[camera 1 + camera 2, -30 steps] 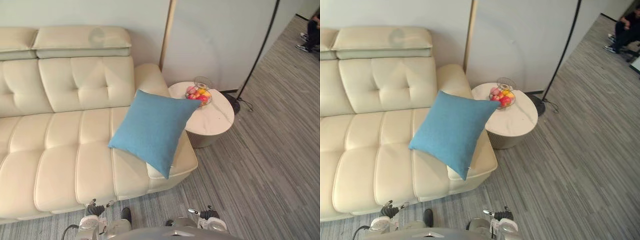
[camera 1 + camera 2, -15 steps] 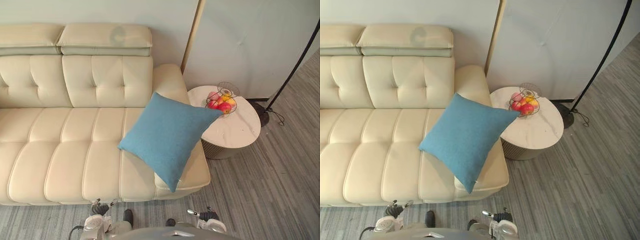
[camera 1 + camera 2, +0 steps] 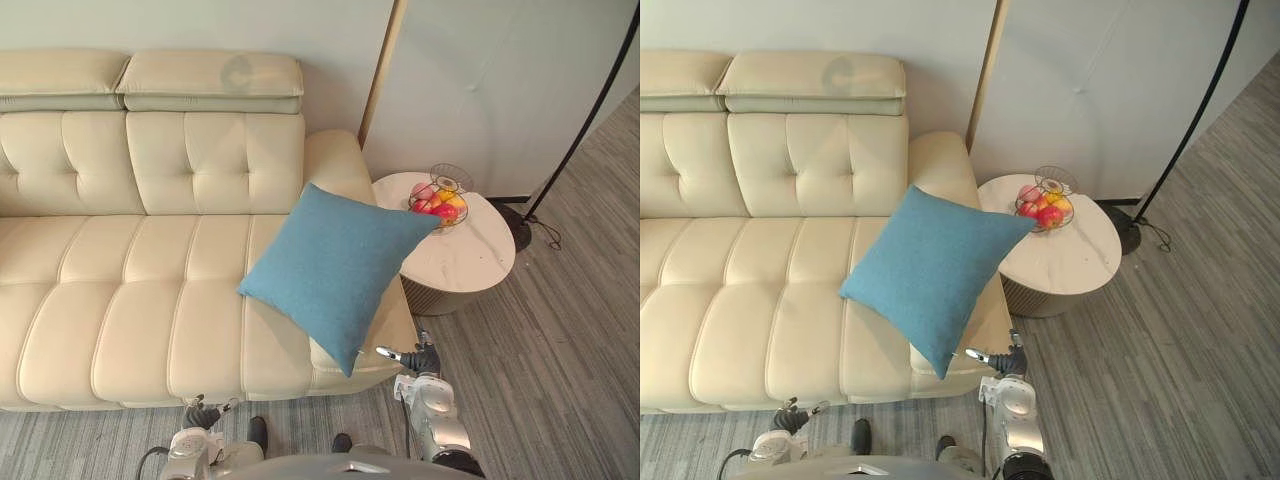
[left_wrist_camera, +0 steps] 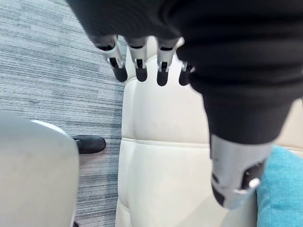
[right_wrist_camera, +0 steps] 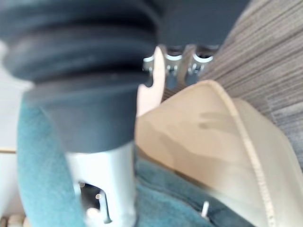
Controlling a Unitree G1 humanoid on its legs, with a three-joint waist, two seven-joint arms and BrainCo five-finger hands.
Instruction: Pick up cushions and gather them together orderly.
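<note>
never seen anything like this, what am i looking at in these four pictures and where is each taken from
This is a humanoid robot meant to tidy cushions. The two wide pictures come from a camera pair on its head, looking down at one scene. The two close ones come from cameras on its wrists, looking along each hand. On the cream sofa lies one blue cushion, at the armrest end. Beside it stands a round side table with a wire bowl of fruit. The right hand hangs by the sofa's front corner, near the cushion's tip; the left hand is low before the sofa. Both are open and hold nothing.
</note>
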